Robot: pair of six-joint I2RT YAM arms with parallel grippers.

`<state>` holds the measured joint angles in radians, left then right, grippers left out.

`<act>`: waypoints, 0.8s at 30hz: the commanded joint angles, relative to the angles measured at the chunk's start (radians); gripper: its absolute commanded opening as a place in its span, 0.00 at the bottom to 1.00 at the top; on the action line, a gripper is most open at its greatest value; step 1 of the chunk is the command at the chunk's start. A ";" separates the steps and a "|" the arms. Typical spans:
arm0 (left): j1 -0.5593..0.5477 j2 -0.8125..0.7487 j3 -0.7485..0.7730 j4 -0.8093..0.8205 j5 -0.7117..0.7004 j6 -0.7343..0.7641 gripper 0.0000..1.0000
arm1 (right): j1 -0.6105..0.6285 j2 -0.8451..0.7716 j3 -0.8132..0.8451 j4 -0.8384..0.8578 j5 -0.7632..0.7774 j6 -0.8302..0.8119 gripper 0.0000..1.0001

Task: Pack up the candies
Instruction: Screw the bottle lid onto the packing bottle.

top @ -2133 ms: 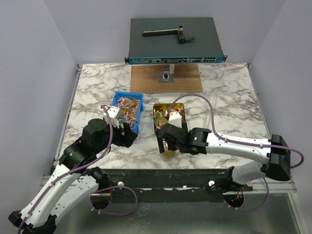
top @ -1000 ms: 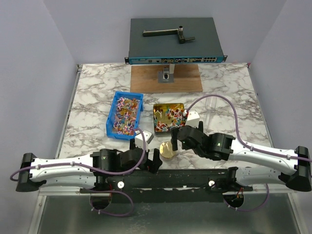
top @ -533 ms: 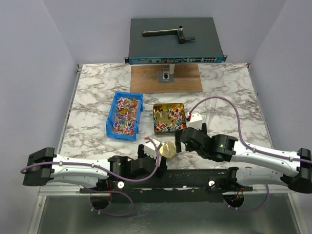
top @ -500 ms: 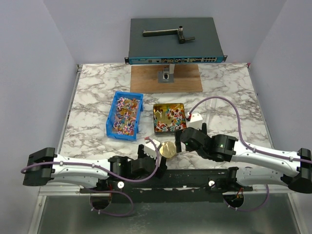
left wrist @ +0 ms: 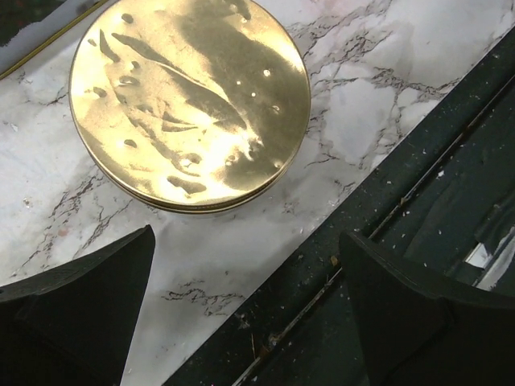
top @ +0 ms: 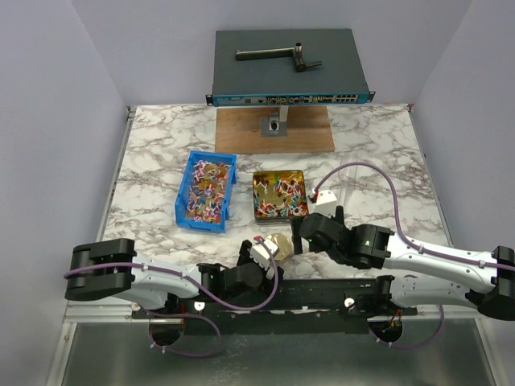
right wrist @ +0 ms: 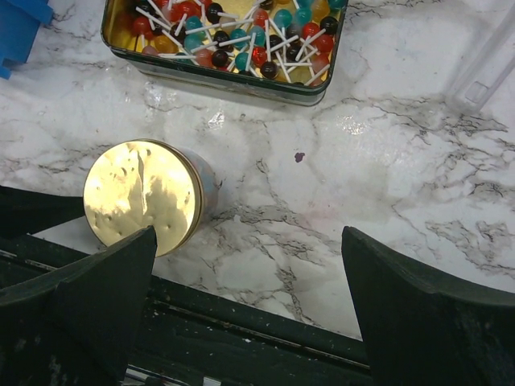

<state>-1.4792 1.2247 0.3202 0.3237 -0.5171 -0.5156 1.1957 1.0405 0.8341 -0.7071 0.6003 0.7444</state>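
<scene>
Gold-lidded, one round tin (left wrist: 189, 104) stands at the marble surface's (top: 378, 173) near edge. The left end effector (left wrist: 245, 237) and the right end effector (right wrist: 249, 233) hover near it, both spread wide, gripping nothing. Beyond, candies (right wrist: 233, 36), too many to count, fill one square tin (right wrist: 225, 80) and one blue bin (top: 199, 223) side by side
</scene>
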 commanded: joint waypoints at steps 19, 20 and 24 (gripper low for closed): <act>0.059 0.404 -0.142 0.891 -0.035 0.279 0.97 | -0.007 -0.063 -0.046 -0.036 -0.034 0.057 1.00; 0.058 0.436 -0.148 0.957 -0.034 0.298 0.97 | -0.007 -0.064 -0.050 -0.034 -0.039 0.059 1.00; 0.060 0.559 -0.178 1.208 -0.039 0.361 0.97 | -0.007 -0.071 -0.065 -0.028 -0.060 0.069 1.00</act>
<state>-1.4223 1.6722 0.1825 1.1610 -0.5320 -0.2459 1.1957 0.9878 0.7906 -0.7269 0.5682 0.7883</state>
